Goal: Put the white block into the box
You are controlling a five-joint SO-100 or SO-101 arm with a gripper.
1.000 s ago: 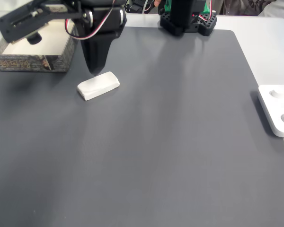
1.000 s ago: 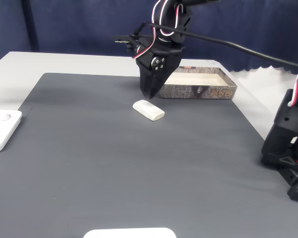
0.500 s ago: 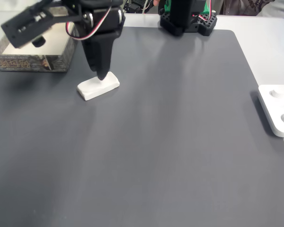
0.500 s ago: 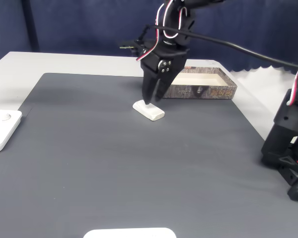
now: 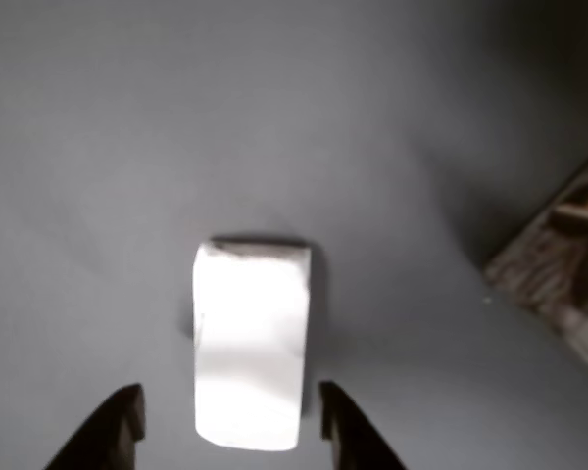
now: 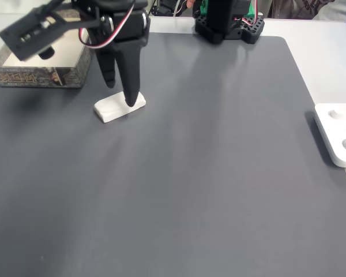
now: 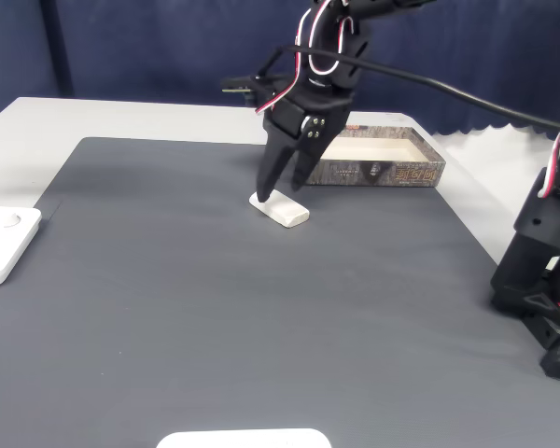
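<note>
Jaws (image 5: 227,423) of the black two-finger gripper stand parted, one black fingertip (image 5: 118,419) on each long side of the small white rectangular block (image 5: 251,343), not yet touching it. That block (image 6: 112,108) lies flat on the dark grey mat of the tabletop (image 6: 219,173), just short of the shallow beige-tan box with speckled walls (image 7: 378,159), which sits beyond it at the mat's far edge. Judging from the other view, the fingertips straddle only the block's near end, so closing there could pivot it or squeeze it out forward. A weak pinch might also drop it before it clears the box's wall.
</note>
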